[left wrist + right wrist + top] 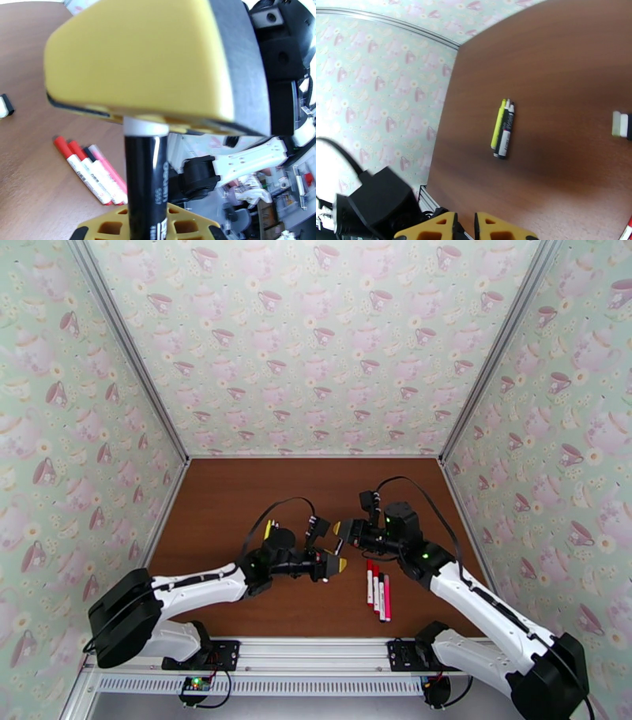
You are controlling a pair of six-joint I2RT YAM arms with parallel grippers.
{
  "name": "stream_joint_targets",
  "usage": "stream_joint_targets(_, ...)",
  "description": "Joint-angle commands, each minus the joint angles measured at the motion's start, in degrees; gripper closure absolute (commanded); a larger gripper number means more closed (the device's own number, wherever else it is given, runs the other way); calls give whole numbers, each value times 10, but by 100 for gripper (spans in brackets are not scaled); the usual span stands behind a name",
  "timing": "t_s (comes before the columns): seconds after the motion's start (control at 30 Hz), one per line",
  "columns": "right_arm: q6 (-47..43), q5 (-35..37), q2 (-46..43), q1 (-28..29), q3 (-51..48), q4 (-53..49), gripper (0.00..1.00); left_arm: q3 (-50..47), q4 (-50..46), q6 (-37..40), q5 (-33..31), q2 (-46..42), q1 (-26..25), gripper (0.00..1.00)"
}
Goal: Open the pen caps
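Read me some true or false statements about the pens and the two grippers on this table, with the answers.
1. The left gripper is shut on a black pen. True.
2. The four pens lying side by side on the table all have black ends. False: two have red ends, one has a black end and one is pink.
3. The yellow pen lies by itself. False: two black-and-white pens lie right alongside it.
4. The right gripper has its fingers close together, not spread wide. True.
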Motion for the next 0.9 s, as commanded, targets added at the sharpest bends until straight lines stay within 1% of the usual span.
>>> stream_joint_targets(0.0, 2, 137, 0, -27, 50, -45, 98, 12, -154, 73, -90, -22, -27, 90)
stream_joint_targets(0.03, 0, 150, 1, -28, 54, -51, 98, 14, -161, 75, -101, -22, -31, 91)
stream_joint_targets(0.17, 0, 191, 13, -29, 73, -78, 99, 22, -170, 80, -110, -21, -43, 91)
stream_joint_targets(0.3, 2, 203, 25, -37, 83, -81, 100, 33, -191, 89, -115, -16, -53, 91)
stream_joint_targets(0.4, -4, 189, 32, -43, 84, -70, 100, 21, -162, 75, -83, -17, -49, 93)
stream_joint_targets(0.43, -10, 170, 33, -46, 80, -52, 100, 12, -135, 62, -38, -15, -41, 93)
stream_joint_targets(0.47, -15, 159, 32, -49, 75, -41, 100, 5, -110, 47, -11, -14, -33, 93)
stream_joint_targets(0.53, -29, 133, 33, -57, 67, -16, 100, -13, -62, 20, 23, -18, -20, 93)
stream_joint_targets(0.67, -62, 89, 45, -75, 62, -21, 99, -28, -44, -3, 28, -36, 3, 93)
stream_joint_targets(0.73, -96, 75, 53, -80, 64, -43, 98, -33, -42, -12, 22, -46, 15, 93)
stream_joint_targets(0.8, -138, 86, 60, -86, 66, -77, 97, -43, -32, -21, 14, -56, 25, 93)
stream_joint_targets(0.87, -173, 82, 70, -100, 63, -95, 97, -50, -24, -28, 7, -68, 35, 93)
